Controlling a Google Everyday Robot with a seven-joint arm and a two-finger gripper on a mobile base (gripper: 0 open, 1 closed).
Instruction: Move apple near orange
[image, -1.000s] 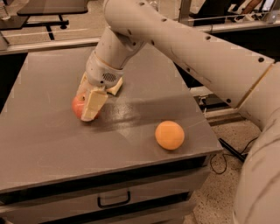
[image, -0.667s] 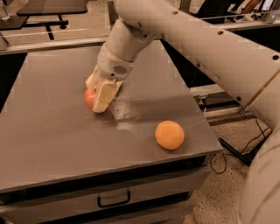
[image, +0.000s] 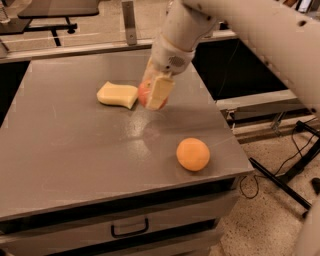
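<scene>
Tool clamps apple beyond-left of orange; carry low, release just beside orange without bumping it.

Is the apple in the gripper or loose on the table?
In the gripper: its fingers clamp the apple, right of the sponge, behind the orange.

Tool clasping apple over table centre — sponge just left, orange near front-right edge.
</scene>
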